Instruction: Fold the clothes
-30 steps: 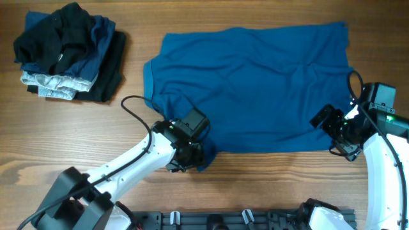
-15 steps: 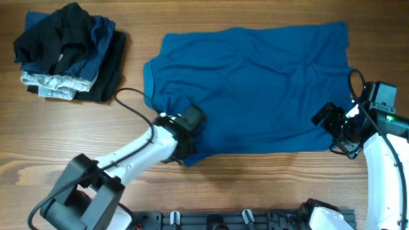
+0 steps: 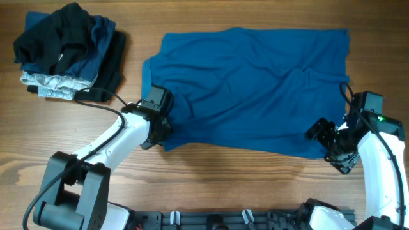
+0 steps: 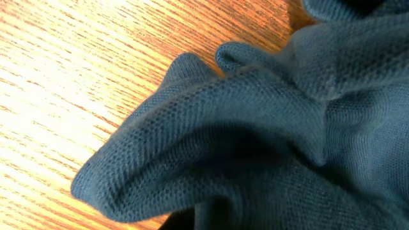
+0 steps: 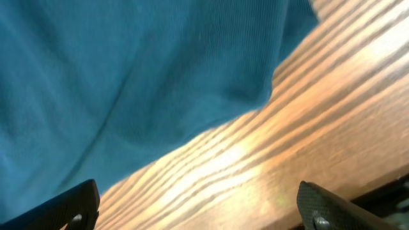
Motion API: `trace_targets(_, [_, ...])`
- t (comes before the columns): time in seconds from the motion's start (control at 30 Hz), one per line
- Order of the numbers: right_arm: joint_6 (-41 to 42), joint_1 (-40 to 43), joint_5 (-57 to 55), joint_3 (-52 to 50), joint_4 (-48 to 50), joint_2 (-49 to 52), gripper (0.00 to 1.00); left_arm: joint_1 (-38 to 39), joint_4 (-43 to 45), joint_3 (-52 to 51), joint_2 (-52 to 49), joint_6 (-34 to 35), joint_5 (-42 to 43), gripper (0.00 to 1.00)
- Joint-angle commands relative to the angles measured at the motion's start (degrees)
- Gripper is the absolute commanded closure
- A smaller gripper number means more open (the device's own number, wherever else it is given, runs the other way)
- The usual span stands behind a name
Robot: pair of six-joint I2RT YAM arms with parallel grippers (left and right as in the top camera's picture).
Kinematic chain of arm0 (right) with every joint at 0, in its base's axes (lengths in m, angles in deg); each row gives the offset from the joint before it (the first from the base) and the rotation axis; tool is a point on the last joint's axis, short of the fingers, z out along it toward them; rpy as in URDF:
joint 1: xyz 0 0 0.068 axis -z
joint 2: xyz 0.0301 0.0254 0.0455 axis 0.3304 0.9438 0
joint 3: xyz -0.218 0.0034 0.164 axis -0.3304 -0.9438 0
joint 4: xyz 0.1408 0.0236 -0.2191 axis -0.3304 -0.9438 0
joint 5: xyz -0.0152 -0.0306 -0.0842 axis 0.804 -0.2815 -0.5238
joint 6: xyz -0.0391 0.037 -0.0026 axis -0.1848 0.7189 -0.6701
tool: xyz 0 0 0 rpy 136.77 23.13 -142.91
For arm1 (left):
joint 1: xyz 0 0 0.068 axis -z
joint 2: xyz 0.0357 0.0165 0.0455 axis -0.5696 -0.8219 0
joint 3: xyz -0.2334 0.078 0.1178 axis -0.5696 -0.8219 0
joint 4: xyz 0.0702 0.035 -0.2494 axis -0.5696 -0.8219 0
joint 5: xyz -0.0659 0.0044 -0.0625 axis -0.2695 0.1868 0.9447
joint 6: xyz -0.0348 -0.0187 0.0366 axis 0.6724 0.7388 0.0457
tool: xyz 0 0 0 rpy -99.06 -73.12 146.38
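Note:
A blue shirt (image 3: pixel 255 83) lies spread across the middle of the wooden table. My left gripper (image 3: pixel 158 131) is shut on the shirt's near-left corner, which is bunched up. In the left wrist view that bunched knit cloth (image 4: pixel 255 140) fills much of the frame and hides the fingers. My right gripper (image 3: pixel 330 145) stands open at the shirt's near-right corner. In the right wrist view its two dark fingertips (image 5: pixel 70 204) flank bare wood, with the shirt's hem (image 5: pixel 128 76) just beyond them.
A pile of dark, blue and grey clothes (image 3: pixel 67 54) sits at the far left of the table (image 3: pixel 255 185). A black cable (image 3: pixel 96 97) trails from the left arm beside that pile. Bare wood runs along the near edge.
My left gripper has shut on the shirt's near-left corner and dragged it left and away. The right gripper has shifted slightly nearer, staying open.

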Motion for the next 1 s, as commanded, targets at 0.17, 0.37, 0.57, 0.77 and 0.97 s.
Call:
trace_targets(0.17, [9.01,0.04,-6.10,-1.05,1.16,0.37,0.03,-0.55,0.17,-0.26,-0.59,-1.14,-0.72,0.96])
trace_targets(0.37, [14.62,0.04,-11.32,-4.28,4.07,3.26,0.06,-0.55,0.83,-0.26,-0.59,-1.14,-0.74,0.96])
trace_targets(0.57, [17.11,0.04,-12.55,-6.58,13.40,9.33,0.15,-0.55,2.43,-0.26,-0.59,-1.14,-0.74,0.96])
trace_targets(0.77, [11.91,0.04,-12.76,-6.60,18.34,12.09,0.59,-0.55,2.34,-0.26,-0.59,-1.14,-0.31,0.96])
trace_targets(0.97, [10.91,0.04,-9.05,-6.56,14.99,6.34,0.96,-0.55,-4.02,1.33,1.57,-1.14,5.11,0.96])
